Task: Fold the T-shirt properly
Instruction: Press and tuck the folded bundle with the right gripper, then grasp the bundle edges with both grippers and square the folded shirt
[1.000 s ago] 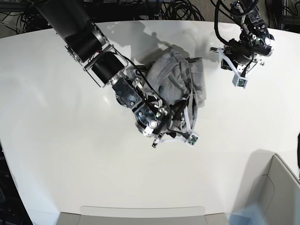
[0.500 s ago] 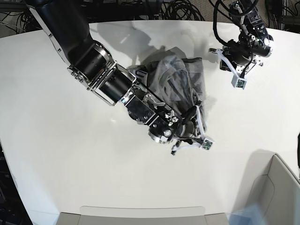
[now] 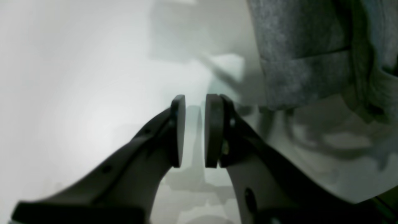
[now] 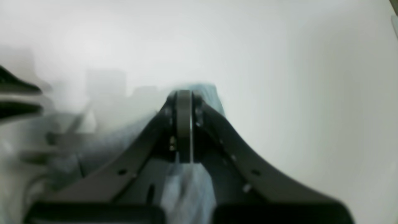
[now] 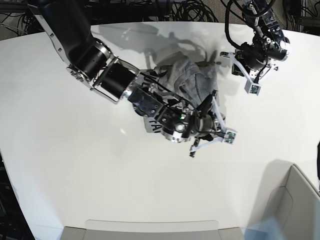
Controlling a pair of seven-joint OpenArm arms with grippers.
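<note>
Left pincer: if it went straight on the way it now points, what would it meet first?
Probably the bare white table. The left pincer points at open tabletop, and the T-shirt lies off to one side of that line, though depth is unclear.

one grey t-shirt [image 5: 192, 82], bunched; two robot arms, each with one end effector: right end effector [image 5: 212, 127], left end effector [image 5: 239, 62]; one white counter [image 5: 75, 165]; one grey bin [image 5: 295, 205] at its corner.

A white table [image 5: 60, 165] with a curved far edge fills most of the base view. Dark cables [image 5: 195, 10] lie bundled behind that edge. A pale bin [image 5: 300, 205] stands at the near corner. Soft shadows fall on the tabletop.
</note>
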